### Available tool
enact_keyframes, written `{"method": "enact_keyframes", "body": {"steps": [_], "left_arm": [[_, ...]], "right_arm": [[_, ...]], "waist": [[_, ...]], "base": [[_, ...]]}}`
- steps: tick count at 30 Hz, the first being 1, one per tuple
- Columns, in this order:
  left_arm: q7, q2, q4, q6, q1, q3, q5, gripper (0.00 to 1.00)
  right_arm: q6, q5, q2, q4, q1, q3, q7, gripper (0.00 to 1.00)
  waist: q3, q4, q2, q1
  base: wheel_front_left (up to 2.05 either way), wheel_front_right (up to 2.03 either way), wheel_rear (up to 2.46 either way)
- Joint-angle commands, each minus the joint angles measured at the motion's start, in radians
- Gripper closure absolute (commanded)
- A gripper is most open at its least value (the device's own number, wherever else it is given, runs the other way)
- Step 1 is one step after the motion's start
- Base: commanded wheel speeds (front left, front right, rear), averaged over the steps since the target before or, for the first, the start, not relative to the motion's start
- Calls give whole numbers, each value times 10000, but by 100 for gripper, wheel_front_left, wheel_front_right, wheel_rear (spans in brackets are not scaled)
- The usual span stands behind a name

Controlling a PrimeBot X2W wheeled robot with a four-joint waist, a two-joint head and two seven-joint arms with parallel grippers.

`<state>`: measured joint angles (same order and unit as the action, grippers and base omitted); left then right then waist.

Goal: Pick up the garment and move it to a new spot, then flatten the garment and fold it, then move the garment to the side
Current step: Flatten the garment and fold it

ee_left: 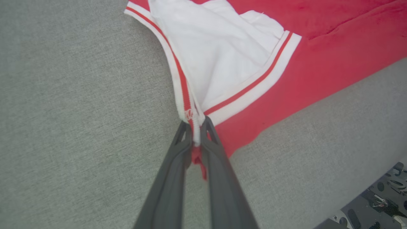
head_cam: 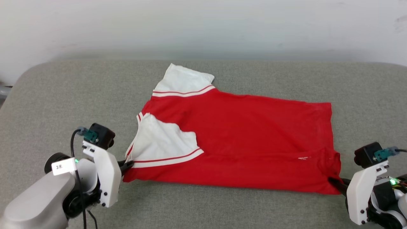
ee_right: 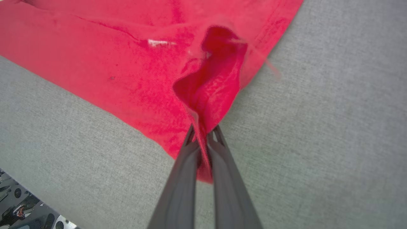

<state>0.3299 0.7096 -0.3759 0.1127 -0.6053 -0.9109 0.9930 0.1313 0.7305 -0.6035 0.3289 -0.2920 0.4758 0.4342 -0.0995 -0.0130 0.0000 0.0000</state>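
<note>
- While left jaws and right jaws clench the garment at its near corners, we should raise both evenly.
- Keep cloth taut, off the surface.

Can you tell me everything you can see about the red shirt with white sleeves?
The soft red T-shirt with white short sleeves lies mostly flat, sideways on the grey fabric surface, sleeves toward the robot's left, hem toward its right. Striped red-and-white trim edges each sleeve. The near sleeve is folded over the body; the far sleeve sticks out. The left hand pinches the near corner at the trim; the right hand pinches the near hem corner, bunching it.
</note>
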Motion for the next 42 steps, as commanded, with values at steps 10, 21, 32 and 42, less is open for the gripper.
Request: {"method": "enact_keyframes", "body": {"steps": [10,21,32,42], "left_arm": [[18,1079,1822,-846,1645,98,649,100],[-295,971,2160,-1294,2600,-74,836,100],[-675,241,854,-1090,2847,-282,926,100],[-1853,277,716,-1339,2745,37,457,0]], "right_arm": [[-15,70,-682,-1353,1614,-1139,556,100],[-17,-97,-545,-1721,2660,-1935,1285,100],[-14,-558,361,-712,2797,-1688,1010,100],[-12,-985,728,-913,2859,-2543,-568,0]], "waist": [[468,63,0,0],[234,42,0,0],[-70,-41,0,0],[408,-41,0,0]], "base": [[0,0,0],[0,0,0],[0,0,0],[0,0,0]]}}
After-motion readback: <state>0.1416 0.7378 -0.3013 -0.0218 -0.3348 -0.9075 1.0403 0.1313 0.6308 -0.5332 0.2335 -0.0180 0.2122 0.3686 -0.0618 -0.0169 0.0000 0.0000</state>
